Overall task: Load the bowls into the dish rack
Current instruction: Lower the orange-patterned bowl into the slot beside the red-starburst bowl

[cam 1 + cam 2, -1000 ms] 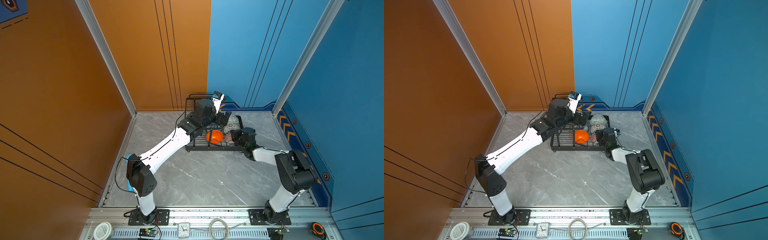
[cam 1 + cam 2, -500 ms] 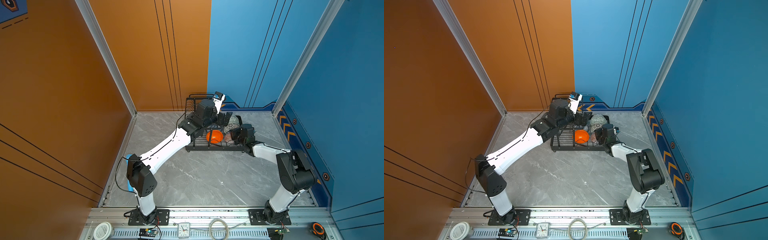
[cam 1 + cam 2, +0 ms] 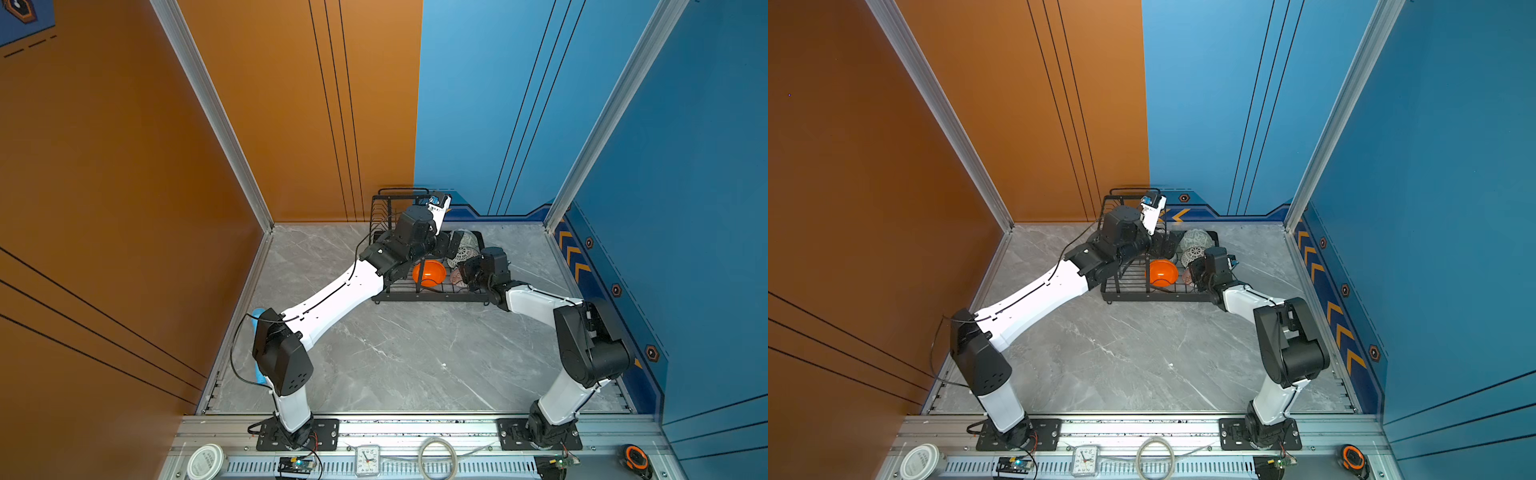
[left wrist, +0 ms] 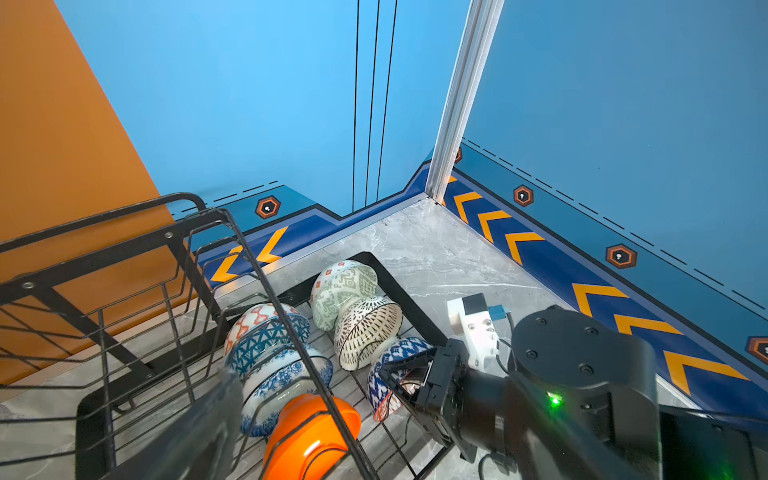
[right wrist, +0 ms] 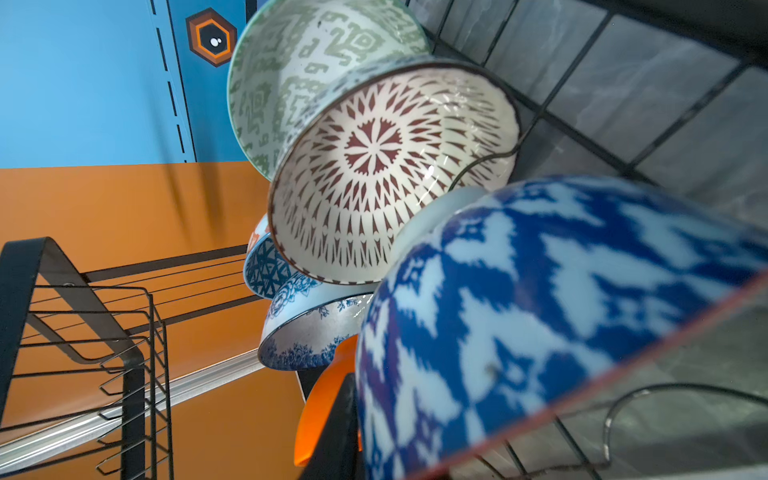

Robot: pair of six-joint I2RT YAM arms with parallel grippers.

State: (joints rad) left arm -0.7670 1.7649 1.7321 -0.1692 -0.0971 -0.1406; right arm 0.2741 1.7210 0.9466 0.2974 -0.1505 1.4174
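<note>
The black wire dish rack stands at the back of the floor. Several bowls lean on edge in its base tray: pale green, white-black lattice, orange-diamond with teal band, blue floral, plain orange. My right gripper straddles the rim of a blue-and-white geometric bowl resting in the tray, one finger against its side. My left gripper hovers open over the rack, holding nothing.
The rack's raised slotted shelf and handle stand on its left end. Blue walls close in behind and to the right of the rack. A light-blue cylinder shows behind the left arm's base. A clock and a cable ring lie on the front rail.
My right gripper has begun to open a little over the rack's right end at the blue geometric bowl. The left arm has lowered slightly.
</note>
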